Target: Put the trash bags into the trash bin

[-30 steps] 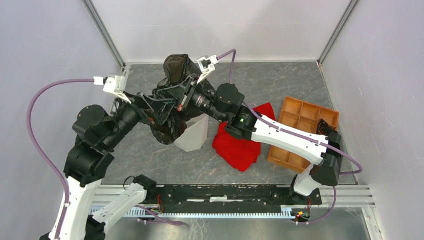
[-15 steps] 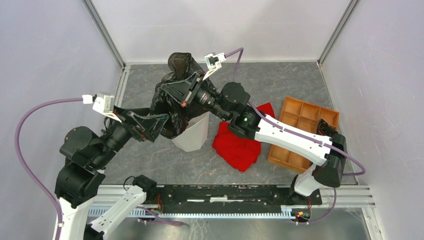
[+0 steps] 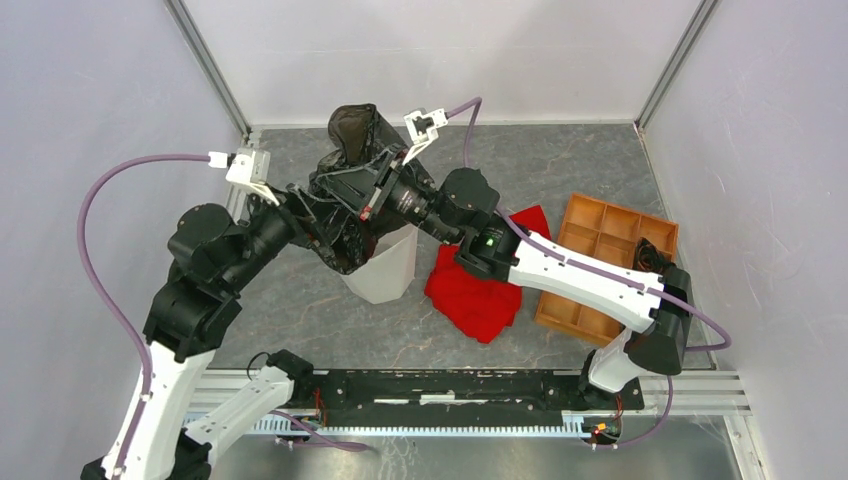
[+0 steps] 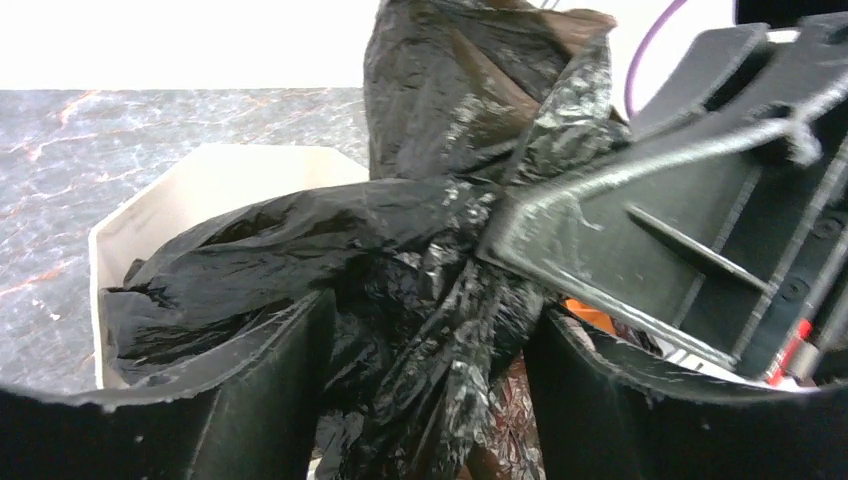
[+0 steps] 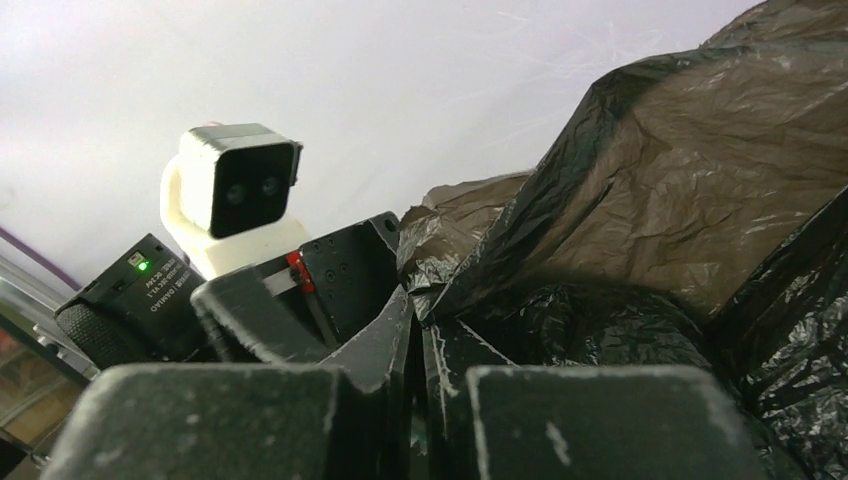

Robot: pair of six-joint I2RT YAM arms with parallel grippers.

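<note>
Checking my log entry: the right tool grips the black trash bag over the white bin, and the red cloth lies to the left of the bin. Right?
Not quite: the red cloth lies to the right of the white trash bin, between it and the orange tray, as the top external view shows. The right tool does grip the black trash bag over the bin.

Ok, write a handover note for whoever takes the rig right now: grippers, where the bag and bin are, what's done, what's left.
Right gripper: shut on a fold of the black bag.
Left gripper: jaws apart around a bunch of the same bag; no firm grip shown.
Bag: held bunched over the white bin, part drooping into its opening, most above the rim.
Done: bag brought to the bin.
Left: push it fully inside, then let go.
</note>
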